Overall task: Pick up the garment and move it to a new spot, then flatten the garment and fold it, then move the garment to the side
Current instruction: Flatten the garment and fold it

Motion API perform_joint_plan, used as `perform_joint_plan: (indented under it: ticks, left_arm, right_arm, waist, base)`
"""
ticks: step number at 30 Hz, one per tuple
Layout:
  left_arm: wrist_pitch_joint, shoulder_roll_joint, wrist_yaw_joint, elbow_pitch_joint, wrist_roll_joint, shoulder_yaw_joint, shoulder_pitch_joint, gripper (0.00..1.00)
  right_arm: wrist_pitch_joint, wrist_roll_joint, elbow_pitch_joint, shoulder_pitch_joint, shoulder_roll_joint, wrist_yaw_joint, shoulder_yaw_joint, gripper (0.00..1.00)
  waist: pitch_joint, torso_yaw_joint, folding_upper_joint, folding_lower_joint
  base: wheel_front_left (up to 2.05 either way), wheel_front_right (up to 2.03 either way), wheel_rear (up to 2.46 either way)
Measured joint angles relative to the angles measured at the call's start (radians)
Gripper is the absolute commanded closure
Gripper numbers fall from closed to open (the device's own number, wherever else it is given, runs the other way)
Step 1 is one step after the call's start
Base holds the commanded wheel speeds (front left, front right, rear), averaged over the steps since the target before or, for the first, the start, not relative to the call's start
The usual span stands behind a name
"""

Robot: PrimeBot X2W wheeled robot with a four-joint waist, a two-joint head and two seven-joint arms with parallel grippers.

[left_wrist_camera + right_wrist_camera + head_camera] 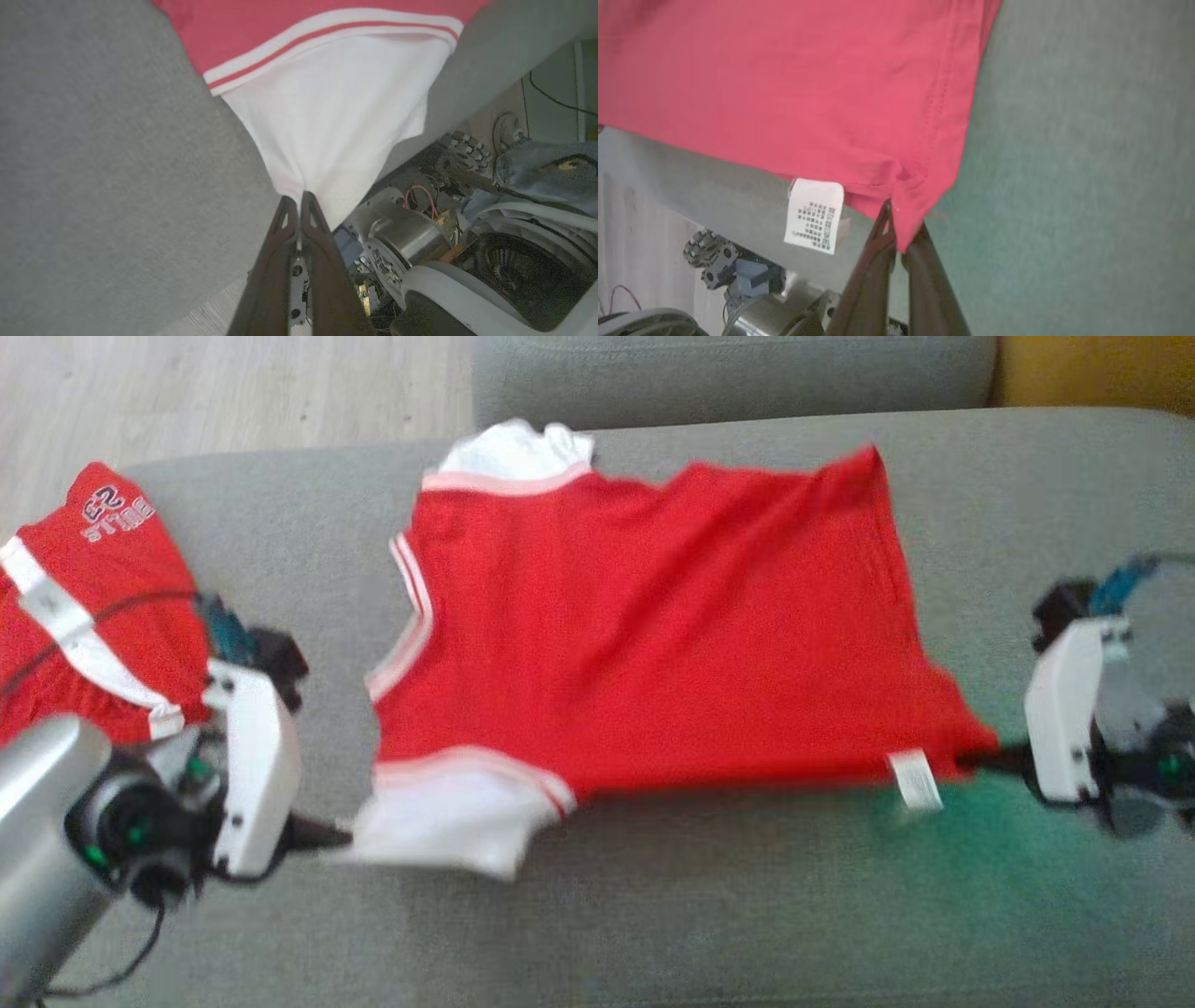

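1. The left gripper (299,201) has its two dark fingers pressed together on the tip of the white sleeve (336,121). The cloth fans out from the pinch.
2. The right gripper (896,228) is clamped on the red hem corner (920,186), and the fabric bunches at its fingertips. A white care label (814,216) hangs from the hem just beside them.
3. In the head view the garment (653,635), a red jersey with white sleeves and striped trim, lies spread across the grey cushion (709,924). Its near edge is stretched between the two grippers and casts a shadow on the cushion.
4. The other white sleeve (518,453) lies at the jersey's far edge, near the back of the cushion.
5. A second red garment (93,588) with white trim and printed lettering lies on the cushion's left end, behind the left arm and apart from the jersey.
6. Pale wooden floor (233,392) shows beyond the cushion at the upper left.
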Motion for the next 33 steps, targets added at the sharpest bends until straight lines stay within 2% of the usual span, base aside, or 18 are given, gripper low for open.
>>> perform_joint_plan:
  ticks: [9, 14, 21, 25, 33]
  left_arm:
    - [0.067, 0.118, 0.116, -0.262, -0.095, -0.014, 0.11, 1.0]
    - [0.069, 0.145, 0.15, -0.324, -0.11, 0.002, 0.123, 1.0]
    - [0.109, 0.159, 0.177, -0.348, -0.14, 0.02, 0.116, 1.0]
    - [0.135, 0.132, 0.187, -0.286, -0.137, 0.031, 0.034, 1.0]
    - [0.155, -0.014, 0.193, -0.09, -0.1, 0.046, -0.15, 1.0]
  right_arm:
    - [0.17, 0.045, -0.106, 0.1, -0.101, 0.0, -0.004, 1.0]
    - [0.208, 0.05, -0.139, 0.127, -0.128, 0.0, -0.046, 1.0]
    - [0.272, 0.051, -0.145, 0.137, -0.115, 0.0, -0.127, 1.0]
    - [0.31, 0.046, -0.107, 0.125, -0.073, 0.0, -0.174, 1.0]
    - [0.343, -0.019, 0.04, -0.006, 0.049, 0.0, -0.278, 1.0]
  waist:
    - [-0.013, -0.018, 0.0, 0.0]
    - [-0.009, -0.023, 0.0, 0.0]
    - [0.021, -0.033, 0.0, 0.0]
    - [0.054, -0.037, 0.0, 0.0]
    - [0.124, -0.049, -0.0001, 0.0001]
  base:
    - [0.0, 0.0, 0.0]
    - [0.0, 0.0, 0.0]
    - [0.0, 0.0, 0.0]
    - [0.0, 0.0, 0.0]
    - [0.0, 0.0, 0.0]
